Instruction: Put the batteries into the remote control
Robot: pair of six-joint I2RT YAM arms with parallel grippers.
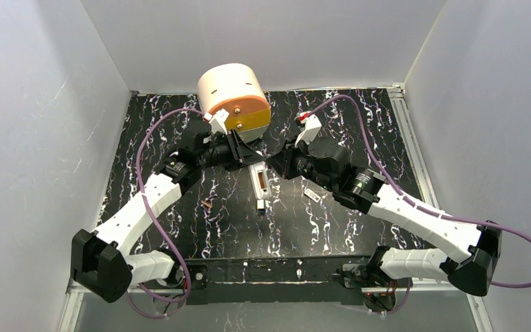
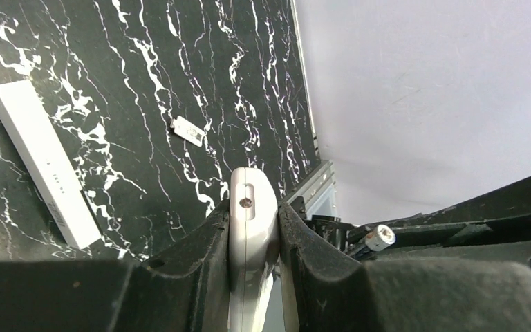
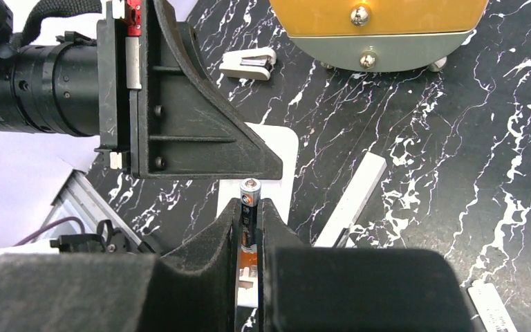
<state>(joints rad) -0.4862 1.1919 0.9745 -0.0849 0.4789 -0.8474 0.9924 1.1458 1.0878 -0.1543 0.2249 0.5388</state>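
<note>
Gripping the remote [image 2: 252, 228] edgewise, the left claw [image 2: 252, 211] is closed on it above mid-table [image 1: 304, 235]. The right claw [image 3: 249, 207], at two o'clock of it, pinches one battery [image 3: 249, 188] by its middle. The other battery [image 1: 207, 204] lies at eight o'clock. Risk: an off-axis push could pivot the remote or squirt the battery from the pinch.

The battery shows between the jaws down to its lower end; the remote control [image 2: 251, 232] runs off-frame.
</note>
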